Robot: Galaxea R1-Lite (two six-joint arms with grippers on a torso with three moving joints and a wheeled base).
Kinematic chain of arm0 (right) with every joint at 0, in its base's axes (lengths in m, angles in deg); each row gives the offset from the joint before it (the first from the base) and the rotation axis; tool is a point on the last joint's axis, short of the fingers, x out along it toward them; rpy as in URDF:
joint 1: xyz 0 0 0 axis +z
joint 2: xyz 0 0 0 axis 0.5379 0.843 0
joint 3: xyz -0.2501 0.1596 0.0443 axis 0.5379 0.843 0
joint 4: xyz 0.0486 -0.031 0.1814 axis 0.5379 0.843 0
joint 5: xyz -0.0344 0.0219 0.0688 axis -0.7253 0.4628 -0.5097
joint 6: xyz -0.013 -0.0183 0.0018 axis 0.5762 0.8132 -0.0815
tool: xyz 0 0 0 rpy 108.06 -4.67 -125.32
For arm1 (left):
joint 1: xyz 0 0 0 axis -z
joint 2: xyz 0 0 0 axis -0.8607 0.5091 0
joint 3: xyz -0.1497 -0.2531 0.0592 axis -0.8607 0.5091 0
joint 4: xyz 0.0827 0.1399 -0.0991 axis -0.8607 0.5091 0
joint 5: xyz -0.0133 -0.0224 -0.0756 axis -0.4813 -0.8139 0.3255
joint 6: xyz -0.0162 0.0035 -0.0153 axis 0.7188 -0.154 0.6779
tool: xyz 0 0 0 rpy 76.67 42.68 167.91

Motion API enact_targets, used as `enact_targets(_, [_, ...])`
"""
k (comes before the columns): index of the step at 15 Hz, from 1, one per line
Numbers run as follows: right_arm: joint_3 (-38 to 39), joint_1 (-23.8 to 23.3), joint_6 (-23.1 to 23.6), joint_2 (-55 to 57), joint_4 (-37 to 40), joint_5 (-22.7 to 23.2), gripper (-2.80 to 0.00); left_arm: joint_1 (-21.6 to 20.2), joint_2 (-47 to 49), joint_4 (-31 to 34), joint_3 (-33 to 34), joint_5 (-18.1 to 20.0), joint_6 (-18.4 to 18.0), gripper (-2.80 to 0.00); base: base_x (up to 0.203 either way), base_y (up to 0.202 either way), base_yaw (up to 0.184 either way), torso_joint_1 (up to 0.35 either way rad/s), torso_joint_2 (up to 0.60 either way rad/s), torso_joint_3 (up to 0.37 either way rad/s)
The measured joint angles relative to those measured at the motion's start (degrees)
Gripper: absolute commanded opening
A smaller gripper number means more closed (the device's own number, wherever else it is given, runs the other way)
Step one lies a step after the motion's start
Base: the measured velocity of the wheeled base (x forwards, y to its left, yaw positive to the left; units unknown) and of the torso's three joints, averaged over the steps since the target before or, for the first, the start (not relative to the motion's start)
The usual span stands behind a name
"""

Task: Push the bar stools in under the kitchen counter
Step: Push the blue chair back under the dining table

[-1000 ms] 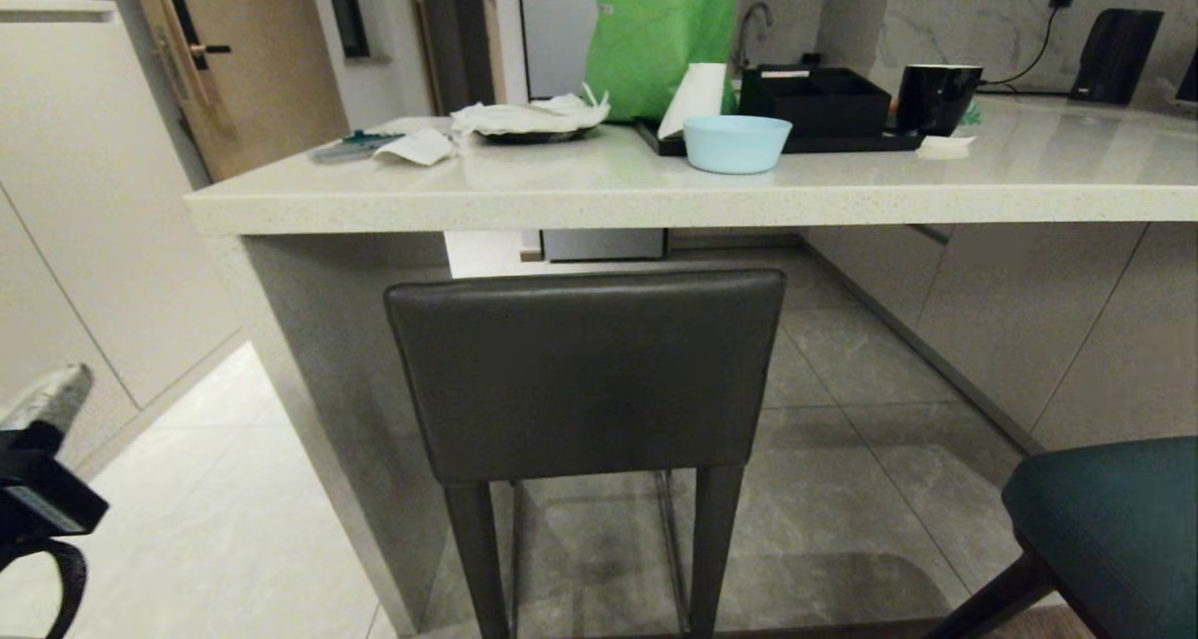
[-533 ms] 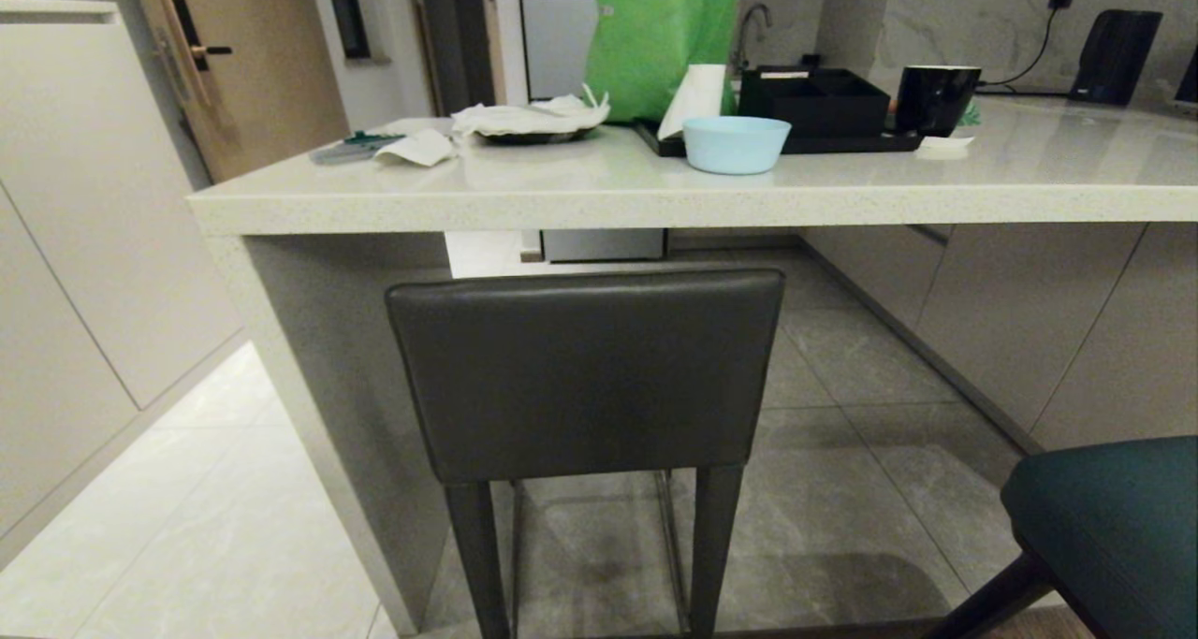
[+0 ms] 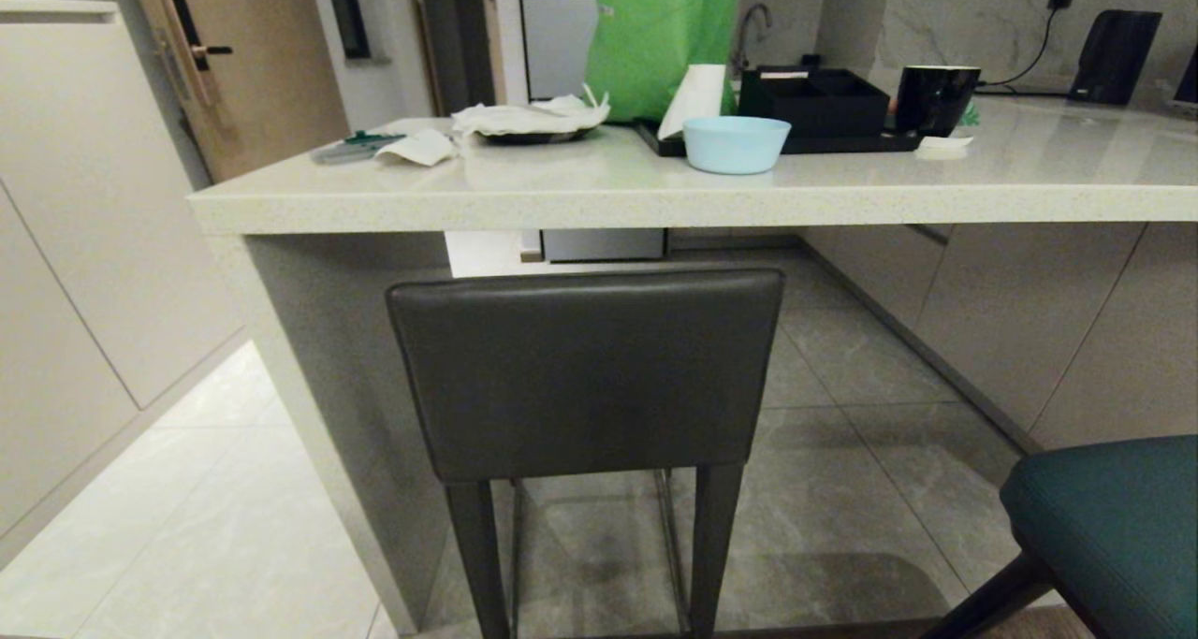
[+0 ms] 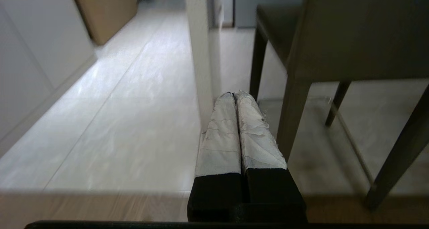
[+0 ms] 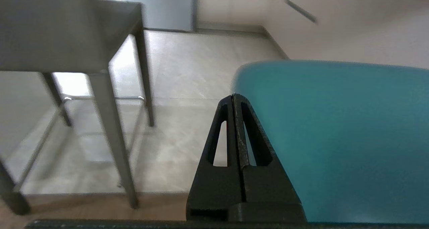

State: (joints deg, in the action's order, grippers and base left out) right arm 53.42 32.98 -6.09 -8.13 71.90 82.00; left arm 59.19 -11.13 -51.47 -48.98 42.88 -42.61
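The dark grey bar stool (image 3: 585, 372) stands with its square back facing me and its seat under the edge of the kitchen counter (image 3: 599, 204). The teal bar stool (image 3: 1109, 527) sits at the lower right, out from the counter. Neither arm shows in the head view. In the left wrist view my left gripper (image 4: 234, 94) is shut and empty, low beside the grey stool's leg (image 4: 291, 115) and the counter's side panel (image 4: 201, 54). In the right wrist view my right gripper (image 5: 233, 96) is shut and empty, just in front of the teal stool (image 5: 335, 138). The grey stool (image 5: 67, 31) stands to one side there.
On the counter lie a pale blue bowl (image 3: 736, 143), a black tray with boxes (image 3: 814, 106), a black mug (image 3: 936, 96), a green bag (image 3: 660, 36) and a plate with tissues (image 3: 533, 120). A tall cream cabinet (image 3: 84, 199) stands left, across a strip of floor.
My left arm, seen at the lower left edge of the head view a second ago, has dropped out of that view. The stools and counter have not moved.
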Motion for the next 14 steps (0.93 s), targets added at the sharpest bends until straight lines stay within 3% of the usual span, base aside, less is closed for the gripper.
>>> enact_targets(2, [2.9,0.0,0.5,-0.4,-4.0,2.8,-2.8,0.0,-0.3,-8.3,3.3,3.3,0.2,-2.8,0.0,0.0,0.0,0.0,0.0,0.0])
enact_targets(3, [3.5,0.0,2.0,-0.5,-2.3,4.2,-2.8,0.0,-0.3,-11.4,4.4,5.4,-0.1,-2.8,0.0,0.0,0.0,0.0,0.0,0.0])
enact_targets(5, [3.8,0.0,3.0,-0.5,0.4,5.9,-2.8,0.0,-0.4,-8.9,5.2,4.9,-2.5,-2.8,0.0,0.0,0.0,0.0,0.0,0.0])
enact_targets(7, [3.9,0.0,0.6,-0.5,0.3,5.0,-2.8,0.0,-0.4,-2.9,5.5,2.7,-3.1,-2.8,0.0,0.0,0.0,0.0,0.0,0.0])
enact_targets(10, [4.0,0.0,-4.6,-0.5,0.1,2.7,-2.8,0.0,-0.4,-2.7,5.6,2.5,-2.7,-2.8,0.0,0.0,0.0,0.0,0.0,0.0])
enact_targets(14, [4.0,0.0,-4.1,-0.5,0.1,2.8,-2.8,0.0,-0.4,-2.7,5.6,2.5,-2.0,-2.8,-0.109,0.0,0.0,0.005,0.0,0.002])
